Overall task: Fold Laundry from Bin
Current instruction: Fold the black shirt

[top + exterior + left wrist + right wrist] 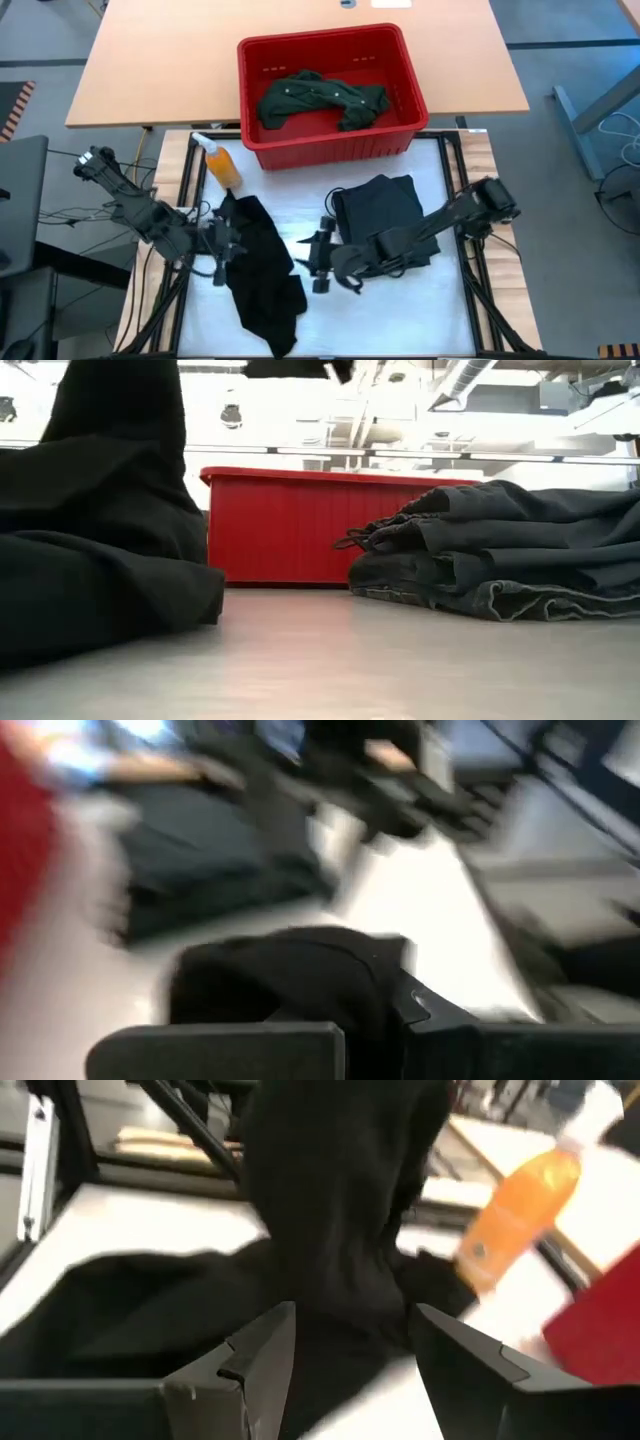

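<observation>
Wooden table [140,60] on grey floor [570,20]

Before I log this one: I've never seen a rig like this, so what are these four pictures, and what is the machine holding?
Two dark robot arms work at a white table. One picture looks straight down, one looks level across the tabletop, and each arm carries a wrist camera. The left gripper is shut on a black garment, lifting one end while the rest lies on the table. The right gripper is open and empty, between that garment and the folded jeans. The red bin at the table's far edge holds a green shirt. An orange bottle lies near the bin.
</observation>
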Motion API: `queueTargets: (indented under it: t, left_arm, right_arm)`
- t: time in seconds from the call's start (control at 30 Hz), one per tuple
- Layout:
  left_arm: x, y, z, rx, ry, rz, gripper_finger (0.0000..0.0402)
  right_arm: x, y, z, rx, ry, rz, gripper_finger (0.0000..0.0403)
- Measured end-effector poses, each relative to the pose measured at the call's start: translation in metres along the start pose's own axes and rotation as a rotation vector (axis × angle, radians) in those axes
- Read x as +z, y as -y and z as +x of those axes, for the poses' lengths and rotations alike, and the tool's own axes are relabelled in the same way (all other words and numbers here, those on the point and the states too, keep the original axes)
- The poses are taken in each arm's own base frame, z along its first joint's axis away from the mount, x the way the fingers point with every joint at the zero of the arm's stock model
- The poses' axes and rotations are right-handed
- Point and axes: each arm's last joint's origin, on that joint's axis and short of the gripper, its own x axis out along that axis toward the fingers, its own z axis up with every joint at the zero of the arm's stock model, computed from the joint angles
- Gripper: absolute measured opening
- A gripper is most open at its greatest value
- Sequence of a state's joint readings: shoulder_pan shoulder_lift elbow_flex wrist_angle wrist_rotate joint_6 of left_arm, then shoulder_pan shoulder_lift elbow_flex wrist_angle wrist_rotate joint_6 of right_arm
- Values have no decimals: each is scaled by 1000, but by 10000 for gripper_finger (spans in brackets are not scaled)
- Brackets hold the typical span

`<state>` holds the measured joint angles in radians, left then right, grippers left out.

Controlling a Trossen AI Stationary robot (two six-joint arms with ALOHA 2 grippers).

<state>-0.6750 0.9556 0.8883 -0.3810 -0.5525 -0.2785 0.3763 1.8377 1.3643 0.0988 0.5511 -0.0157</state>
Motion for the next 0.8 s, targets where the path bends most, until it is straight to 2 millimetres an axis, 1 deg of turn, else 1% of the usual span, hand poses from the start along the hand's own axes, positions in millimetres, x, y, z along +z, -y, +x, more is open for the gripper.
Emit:
queueTargets:
  t: [0.07,0.13,0.23,0.3,0.4,0.47,0.53,0.63,0.7,0.8]
  left_arm:
    - [-8,9,7,-117,-93,-21,0]
    - [-17,19,15,-170,-178,-32,0]
    - [-31,33,26,-149,-258,-20,0]
    - [-38,38,33,-120,-292,-7,0]
    - [-43,40,39,-82,-307,15,0]
    - [-42,37,37,-47,-292,26,0]
    - [-39,33,32,-6,-289,40,0]
    - [-29,24,20,78,-238,32,0]
    - [-24,18,12,125,-194,26,0]
    - [-20,12,5,162,-150,26,0]
  right_arm:
    - [-5,-7,9,12,29,8,228]
    - [-13,-14,17,53,27,32,228]
    - [-20,-22,27,142,60,143,228]
    - [-22,-30,33,218,114,219,228]
    - [-31,-45,39,295,150,241,228]
    - [-39,-54,39,309,122,239,228]
    - [-42,-58,36,295,93,288,227]
    - [-44,-54,37,213,37,502,227]
    - [-52,-52,44,183,7,598,227]
    - [-67,-52,58,152,-24,649,227]
